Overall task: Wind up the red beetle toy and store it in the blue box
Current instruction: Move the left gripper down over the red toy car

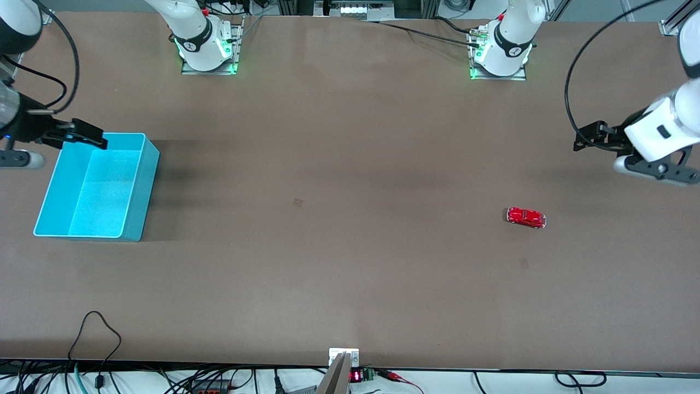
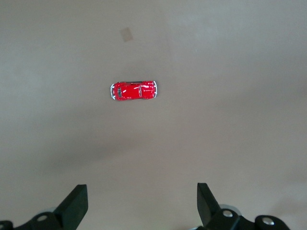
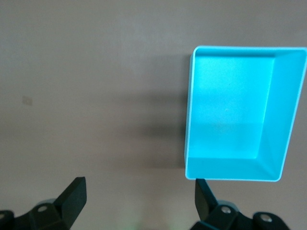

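Observation:
The red beetle toy [image 1: 526,217] stands on its wheels on the bare table toward the left arm's end. It also shows in the left wrist view [image 2: 134,90]. My left gripper [image 1: 589,137] hangs over the table near that end, open and empty [image 2: 142,201], and apart from the toy. The blue box [image 1: 143,191] stands empty toward the right arm's end. It also shows in the right wrist view [image 3: 283,110]. My right gripper [image 1: 101,138] is up by the box's rim, open and empty [image 3: 139,196].
The two arm bases [image 1: 208,46] [image 1: 500,52] stand along the table edge farthest from the front camera. Two small faint marks [image 1: 297,202] [image 1: 524,264] lie on the brown tabletop. A small bracket [image 1: 343,358] and cables sit at the nearest edge.

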`<state>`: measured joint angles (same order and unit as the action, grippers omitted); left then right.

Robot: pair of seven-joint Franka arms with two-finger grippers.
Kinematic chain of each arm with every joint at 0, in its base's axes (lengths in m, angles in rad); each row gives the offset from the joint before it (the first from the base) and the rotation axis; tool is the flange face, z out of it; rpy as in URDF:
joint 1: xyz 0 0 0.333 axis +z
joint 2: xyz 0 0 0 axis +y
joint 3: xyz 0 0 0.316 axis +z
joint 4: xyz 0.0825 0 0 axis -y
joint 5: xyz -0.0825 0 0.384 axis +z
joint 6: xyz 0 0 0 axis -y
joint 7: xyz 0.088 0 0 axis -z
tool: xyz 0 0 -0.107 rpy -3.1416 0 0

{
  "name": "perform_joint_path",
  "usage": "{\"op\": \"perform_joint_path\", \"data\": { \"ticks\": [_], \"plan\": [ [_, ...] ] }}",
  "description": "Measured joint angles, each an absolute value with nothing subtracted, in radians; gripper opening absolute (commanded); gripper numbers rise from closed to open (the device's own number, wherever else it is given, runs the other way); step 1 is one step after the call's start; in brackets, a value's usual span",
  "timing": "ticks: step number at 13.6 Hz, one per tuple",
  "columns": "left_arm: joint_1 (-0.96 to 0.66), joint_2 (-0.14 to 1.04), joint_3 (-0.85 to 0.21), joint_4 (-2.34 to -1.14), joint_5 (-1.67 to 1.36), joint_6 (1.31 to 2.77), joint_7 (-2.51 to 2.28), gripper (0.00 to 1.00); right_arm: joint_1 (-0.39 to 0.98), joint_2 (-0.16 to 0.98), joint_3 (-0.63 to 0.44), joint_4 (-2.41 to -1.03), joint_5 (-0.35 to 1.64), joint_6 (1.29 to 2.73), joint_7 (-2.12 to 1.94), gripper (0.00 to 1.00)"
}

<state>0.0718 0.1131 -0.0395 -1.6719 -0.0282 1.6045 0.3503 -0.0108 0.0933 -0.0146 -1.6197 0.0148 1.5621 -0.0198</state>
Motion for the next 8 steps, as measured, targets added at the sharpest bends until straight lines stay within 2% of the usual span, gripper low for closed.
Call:
{"op": "perform_joint_path", "data": {
  "ticks": [4,8],
  "plan": [
    [0.081,0.161,-0.049,-1.753,-0.006,1.692,0.605,1.00,-0.012,0.135,-0.018,-1.620,0.015,1.542,-0.033,1.00],
    [0.077,0.163,-0.095,-1.898,0.048,1.867,0.827,1.00,-0.005,0.138,-0.017,-1.619,0.015,1.515,-0.037,1.00]
  ]
}}
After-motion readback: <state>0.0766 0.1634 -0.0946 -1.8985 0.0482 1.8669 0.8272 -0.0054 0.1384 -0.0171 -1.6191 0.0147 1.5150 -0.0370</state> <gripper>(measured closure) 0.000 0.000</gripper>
